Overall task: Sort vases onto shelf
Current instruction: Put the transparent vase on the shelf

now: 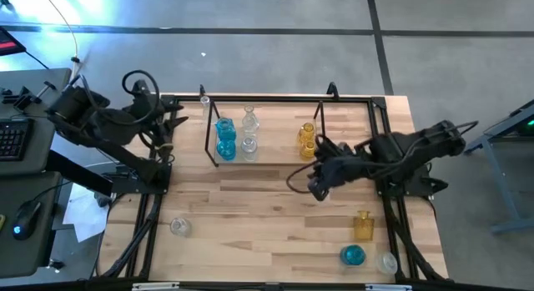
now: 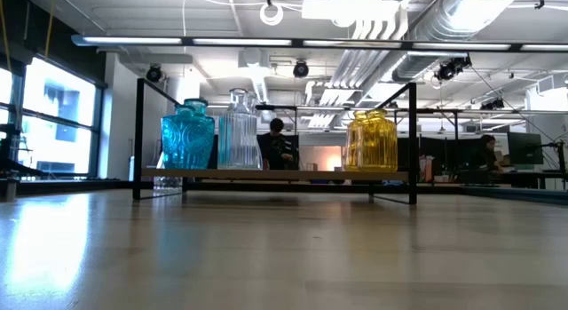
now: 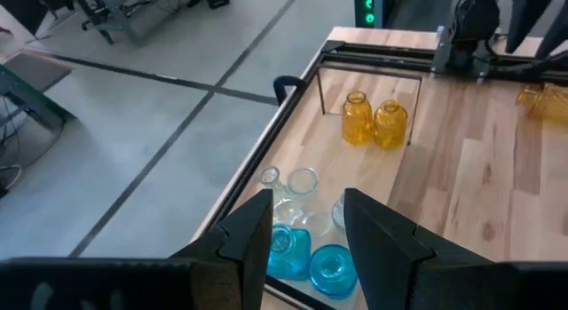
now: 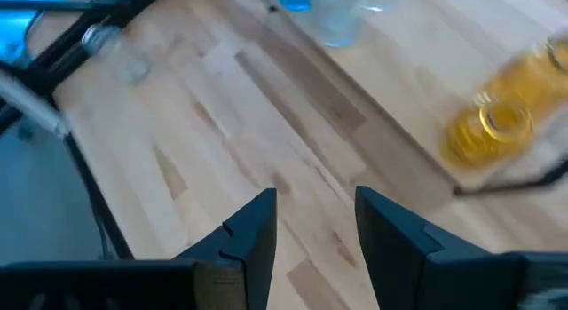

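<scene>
The wooden table (image 1: 275, 203) is seen from above, edged by a black frame. The shelf (image 1: 267, 128), a low rack of thin black rods, stands along the far side of the table. On its left part two blue vases (image 1: 224, 139) are set beside two clear vases (image 1: 249, 132); on its right part two yellow vases (image 1: 306, 139) stand close together. The left arm is parked off the table's far left corner, and its gripper (image 3: 306, 234) is shown with the fingers apart and nothing between them. The right gripper (image 1: 319, 184) is held over bare wood just near of the shelf's right end, its fingers likewise parted and empty. At the near right corner a yellow bottle (image 1: 363, 225), a blue vase (image 1: 353, 256) and a clear vase (image 1: 387, 263) are left on the table, and a clear vase (image 1: 179, 228) stands alone near the left edge
</scene>
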